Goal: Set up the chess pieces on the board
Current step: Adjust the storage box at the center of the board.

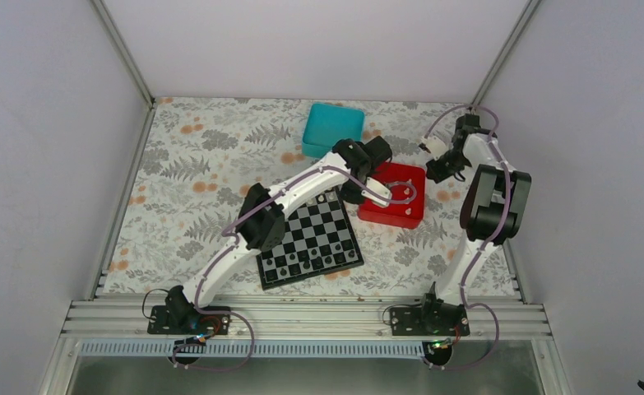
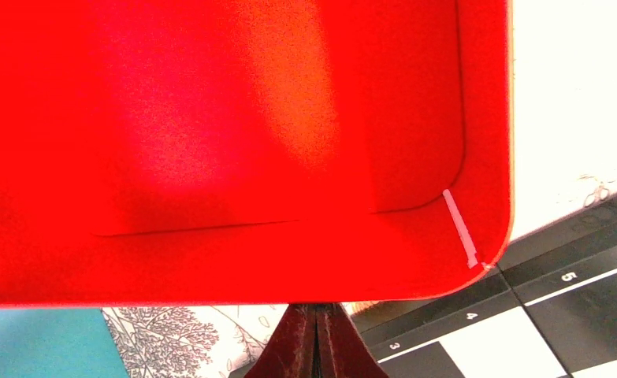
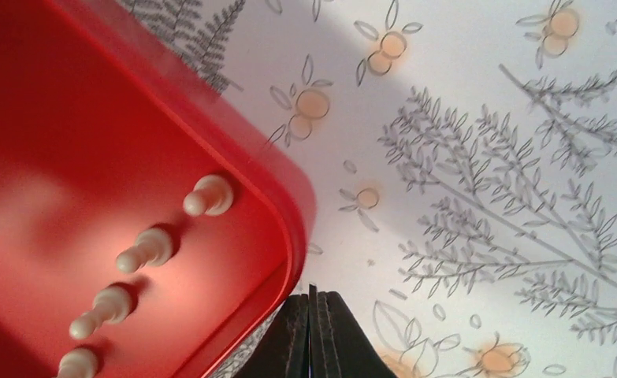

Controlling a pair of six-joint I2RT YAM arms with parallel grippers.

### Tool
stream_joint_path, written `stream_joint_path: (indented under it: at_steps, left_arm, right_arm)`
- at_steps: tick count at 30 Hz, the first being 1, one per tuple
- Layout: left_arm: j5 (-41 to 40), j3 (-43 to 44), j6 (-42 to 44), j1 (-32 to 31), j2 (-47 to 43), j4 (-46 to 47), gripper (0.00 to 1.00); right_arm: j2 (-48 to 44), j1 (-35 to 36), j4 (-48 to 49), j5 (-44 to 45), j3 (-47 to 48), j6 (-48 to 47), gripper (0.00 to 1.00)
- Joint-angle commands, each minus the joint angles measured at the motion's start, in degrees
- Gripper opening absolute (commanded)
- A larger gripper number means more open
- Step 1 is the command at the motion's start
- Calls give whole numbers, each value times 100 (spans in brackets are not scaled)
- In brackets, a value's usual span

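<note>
Several cream chess pieces (image 3: pixel 143 250), pawn-shaped, lie in a row inside the red tray (image 3: pixel 291 206). The board (image 1: pixel 314 234) lies on the cloth left of and nearer than that tray (image 1: pixel 400 216). My left gripper (image 2: pixel 317 311) is shut with nothing between its fingers, its tips just outside the tray's wall (image 2: pixel 210 260) and above the board's numbered edge (image 2: pixel 525 303). My right gripper (image 3: pixel 311 303) is shut and empty too, over the floral cloth beside the tray's rounded corner. From above, the left gripper (image 1: pixel 354 191) is at the tray's left side and the right gripper (image 1: pixel 436 170) off its far right corner.
A teal box (image 1: pixel 332 127) sits behind the tray, close to the left wrist. Small dark pieces (image 1: pixel 306 263) stand on the board's near rows. The left arm reaches over the board's left part. Floral cloth (image 1: pixel 195 181) covers the table between white walls.
</note>
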Motion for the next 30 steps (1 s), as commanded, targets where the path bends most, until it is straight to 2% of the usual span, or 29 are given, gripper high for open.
stream_joint_path:
  at_steps: [1,30]
  left_arm:
    - [174,-39,88,-181,-269,-224,2]
    - [235,-70,178,-836,-394,-475,2]
  right_arm:
    - [364,105,-222,-5,474,-136,4]
    - [1151,688,-1255,60,1730,-166,4]
